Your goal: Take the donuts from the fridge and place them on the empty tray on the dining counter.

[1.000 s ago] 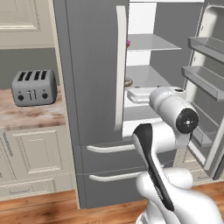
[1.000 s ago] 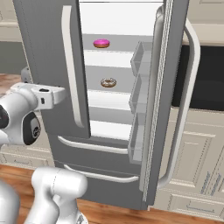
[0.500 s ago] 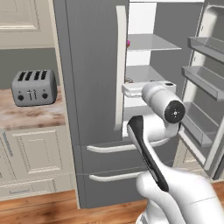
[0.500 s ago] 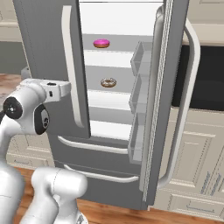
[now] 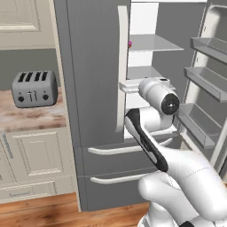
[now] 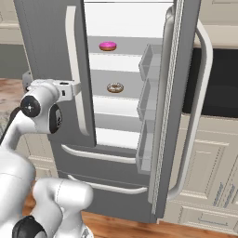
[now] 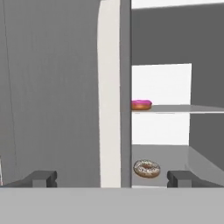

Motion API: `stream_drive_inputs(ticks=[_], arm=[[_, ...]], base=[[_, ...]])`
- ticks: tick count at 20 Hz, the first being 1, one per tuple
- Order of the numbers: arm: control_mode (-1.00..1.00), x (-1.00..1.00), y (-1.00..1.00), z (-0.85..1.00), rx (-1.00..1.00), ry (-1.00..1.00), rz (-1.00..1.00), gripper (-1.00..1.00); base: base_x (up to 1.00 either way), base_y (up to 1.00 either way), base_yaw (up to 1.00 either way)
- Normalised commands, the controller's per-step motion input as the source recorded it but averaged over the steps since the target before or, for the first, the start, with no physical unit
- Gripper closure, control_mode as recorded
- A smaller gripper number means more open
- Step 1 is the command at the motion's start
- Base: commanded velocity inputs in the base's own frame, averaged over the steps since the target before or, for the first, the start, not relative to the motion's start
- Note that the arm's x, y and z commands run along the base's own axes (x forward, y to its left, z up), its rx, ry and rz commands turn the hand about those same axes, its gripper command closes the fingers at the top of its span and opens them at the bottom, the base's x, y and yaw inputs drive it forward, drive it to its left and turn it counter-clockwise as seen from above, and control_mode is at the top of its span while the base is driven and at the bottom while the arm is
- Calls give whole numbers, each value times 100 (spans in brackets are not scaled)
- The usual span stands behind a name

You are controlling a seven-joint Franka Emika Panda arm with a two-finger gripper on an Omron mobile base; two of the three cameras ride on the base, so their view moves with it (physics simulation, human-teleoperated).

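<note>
Kitchen setting: cream cabinets and a marbled wall counter with a grey toaster (image 5: 34,88) stand left of the fridge (image 5: 91,88), whose right door (image 6: 179,102) is swung open while the left door (image 6: 46,42) is shut.
Pink-iced donut: sits on an upper shelf (image 6: 108,46), seen in the hand view as a pink edge just past the shut door (image 7: 141,104).
White speckled donut: lies flat on the shelf below (image 6: 115,87), low in the hand view and right of the door edge (image 7: 146,168).
Gripper: jaws spread wide, nothing between them (image 7: 112,178); it hangs in front of the shut left door, beside its long white handle (image 6: 78,69).
Step in hand: judged to be the approach to the first donut, none yet lifted.
Doing it well: shift the hand toward the open side so both fingertips (image 7: 180,178) clear the door edge, then enter level with the chosen shelf and straddle the ring across its width.
Risk: the near finger may clip the shut door or its handle if it drives straight in.
Empty tray and dining counter: not seen from here.
</note>
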Motion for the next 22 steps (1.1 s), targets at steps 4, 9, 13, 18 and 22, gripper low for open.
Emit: stream_drive_inputs(ticks=[4,9,13,18,22], arm=[[-100,62,1,-9,0,0,0,-100],[-100,51,24,-3,0,0,0,-100],[-100,55,9,-1,0,0,0,-100],[-100,62,0,-8,0,0,0,-100],[-100,64,0,-11,0,0,0,-100]], base=[[0,0,0],[0,0,0],[0,0,0],[0,0,0],[0,0,0]])
